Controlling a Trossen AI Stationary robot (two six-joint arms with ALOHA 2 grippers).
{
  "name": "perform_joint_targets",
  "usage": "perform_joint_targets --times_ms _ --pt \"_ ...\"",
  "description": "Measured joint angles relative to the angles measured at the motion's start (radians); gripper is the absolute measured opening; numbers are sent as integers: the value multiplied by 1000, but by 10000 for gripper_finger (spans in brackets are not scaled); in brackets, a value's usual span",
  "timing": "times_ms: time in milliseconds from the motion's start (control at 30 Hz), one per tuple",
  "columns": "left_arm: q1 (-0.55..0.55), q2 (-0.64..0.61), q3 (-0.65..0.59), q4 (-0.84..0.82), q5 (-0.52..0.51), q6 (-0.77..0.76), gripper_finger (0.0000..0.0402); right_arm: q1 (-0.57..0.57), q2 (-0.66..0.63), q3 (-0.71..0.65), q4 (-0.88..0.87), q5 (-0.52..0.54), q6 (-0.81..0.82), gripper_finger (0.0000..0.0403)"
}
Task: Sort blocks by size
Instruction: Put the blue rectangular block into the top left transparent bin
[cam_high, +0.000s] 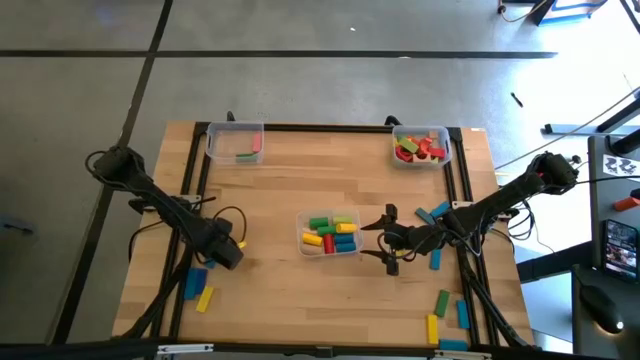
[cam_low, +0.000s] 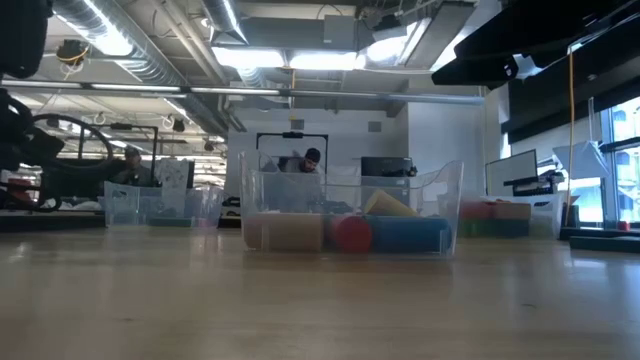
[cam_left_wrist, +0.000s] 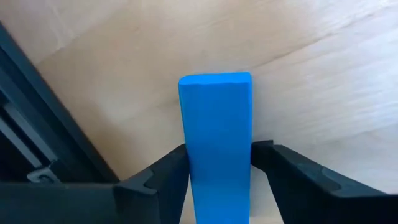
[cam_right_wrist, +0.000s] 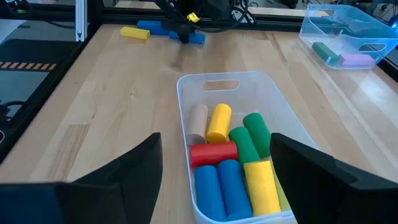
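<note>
Blue bar (cam_left_wrist: 216, 146) lies between left end effector (cam_left_wrist: 217, 171) fingers, pads touching its sides, long axis pointing away | near-left worktop (cam_high: 280, 190) | right end effector (cam_high: 388, 240) spread, empty, beside middle bin (cam_high: 330, 235).

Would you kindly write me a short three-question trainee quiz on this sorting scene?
1. True or false: the left tool has a blue bar between its fingers.
2. Which bin does the right tool face: A, middle bin; B, the bin with red blocks?
3. What colour is the block lying nearest the blue bar?

Key: 1 true; 2 A; 3 blue.
</note>
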Motion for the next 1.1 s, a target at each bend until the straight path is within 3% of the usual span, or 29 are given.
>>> perform_joint_targets --times_ms 233,500,1100 --pt "0 -1 0 -9 -18 135 153 0 0 0 -1 0 0 285" --pt "0 -1 0 -8 -83 413 146 0 0 0 -1 0 0 285" --pt "45 4 134 -93 -152 567 144 0 0 0 0 4 -1 285"
